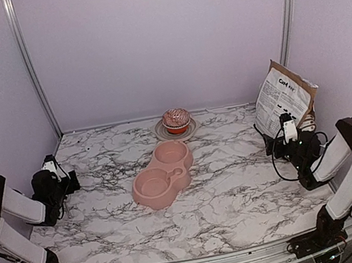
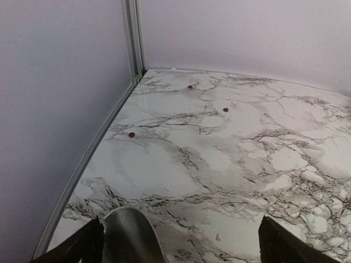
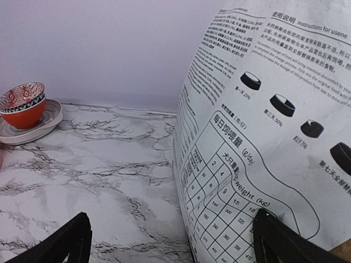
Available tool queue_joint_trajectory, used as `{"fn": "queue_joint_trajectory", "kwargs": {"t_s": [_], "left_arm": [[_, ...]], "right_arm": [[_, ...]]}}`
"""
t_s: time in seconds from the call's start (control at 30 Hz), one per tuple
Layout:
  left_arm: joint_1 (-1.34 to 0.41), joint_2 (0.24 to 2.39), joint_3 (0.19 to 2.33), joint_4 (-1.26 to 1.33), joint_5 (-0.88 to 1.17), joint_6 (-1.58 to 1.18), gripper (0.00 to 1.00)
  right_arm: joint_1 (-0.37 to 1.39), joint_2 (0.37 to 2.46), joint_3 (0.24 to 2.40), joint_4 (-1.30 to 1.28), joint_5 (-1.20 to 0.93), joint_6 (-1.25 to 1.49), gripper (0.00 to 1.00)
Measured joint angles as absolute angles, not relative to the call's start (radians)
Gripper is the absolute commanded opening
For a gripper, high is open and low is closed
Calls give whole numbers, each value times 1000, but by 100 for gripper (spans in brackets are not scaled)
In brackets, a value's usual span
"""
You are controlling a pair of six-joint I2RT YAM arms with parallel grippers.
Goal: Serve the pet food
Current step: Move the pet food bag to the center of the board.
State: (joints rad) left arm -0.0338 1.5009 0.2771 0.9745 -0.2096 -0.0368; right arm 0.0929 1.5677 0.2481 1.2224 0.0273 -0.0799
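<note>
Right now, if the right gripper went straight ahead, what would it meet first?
Most likely the printed paper bag close ahead of the right gripper, though it may only graze its edge.

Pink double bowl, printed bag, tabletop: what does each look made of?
Pink double bowl: probably moulded plastic, matte; uniform colour, rounded seamless edges. Printed bag: looks like paper, matte; creased top, crisp black print. Tabletop: marble pattern, possibly laminate or film rather than stone; slightly glossy, reflecting the wall in the left wrist view.
</note>
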Motion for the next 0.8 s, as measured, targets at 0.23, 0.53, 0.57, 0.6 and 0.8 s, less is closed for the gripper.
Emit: {"fn": "queue_joint_trajectory", "kwargs": {"t_s": [0.23,0.53,0.57,0.6,0.8], "left_arm": [[-18,1512,273,1091,-171,-35,99],[-17,1490,274,1102,-139,-21,99],[-17,1479,274,1102,-139,-19,99],[-17,1468,274,1102,-139,-19,99],[-17,1385,272,1089,-147,-20,98]], "right_arm": [[76,1578,210,1303,39,-104,100],[222,1427,254,1176,194,-220,100],[241,1385,287,1124,203,-221,100],[252,1349,318,1077,207,-217,100],[298,1190,535,756,204,-154,100]]}}
